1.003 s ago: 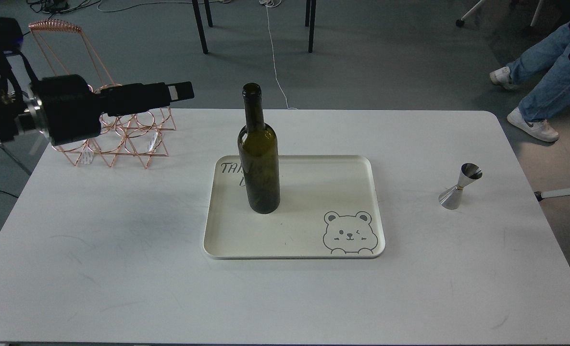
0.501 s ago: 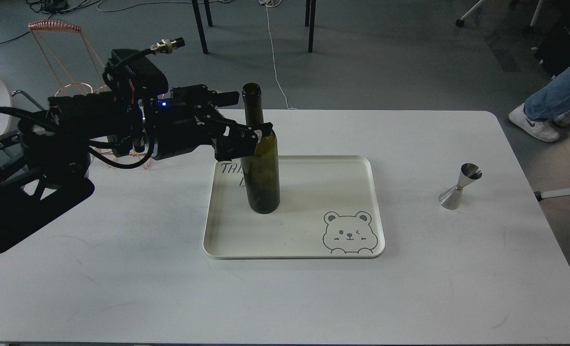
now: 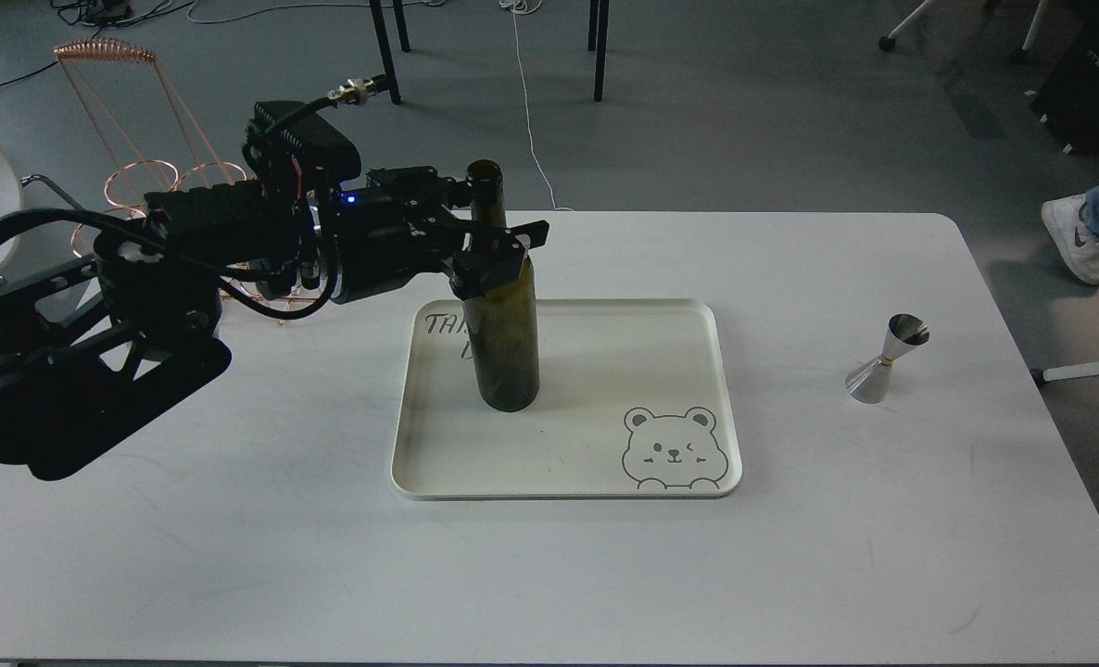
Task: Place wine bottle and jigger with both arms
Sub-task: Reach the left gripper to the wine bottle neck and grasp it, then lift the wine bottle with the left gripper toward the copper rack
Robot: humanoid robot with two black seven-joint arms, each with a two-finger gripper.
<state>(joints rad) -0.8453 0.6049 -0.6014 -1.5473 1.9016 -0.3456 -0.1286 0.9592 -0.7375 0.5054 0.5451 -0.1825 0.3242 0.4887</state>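
bottle: the dark green wine bottle (image 3: 505, 306) stands upright on the left part of the tray, left of frame centre, with its open mouth at the top.
tray: a cream tray (image 3: 568, 482) lies flat at the middle of the white table (image 3: 234, 556), with a bear drawing in its lower right corner and handwriting in its upper left corner, partly hidden behind the bottle.
left arm: it comes in from the left edge, and its gripper (image 3: 498, 248) is at the bottle's shoulder, where the neck begins.
left gripper: the fingers are on either side of the bottle; whether they press the glass, i cannot tell.
jigger: the steel jigger (image 3: 886, 359) stands on the table at the right of the frame, well apart from the tray.
rack: a copper wire rack (image 3: 132, 120) sits in the upper left, partly behind the arm.
right arm: it does not show.
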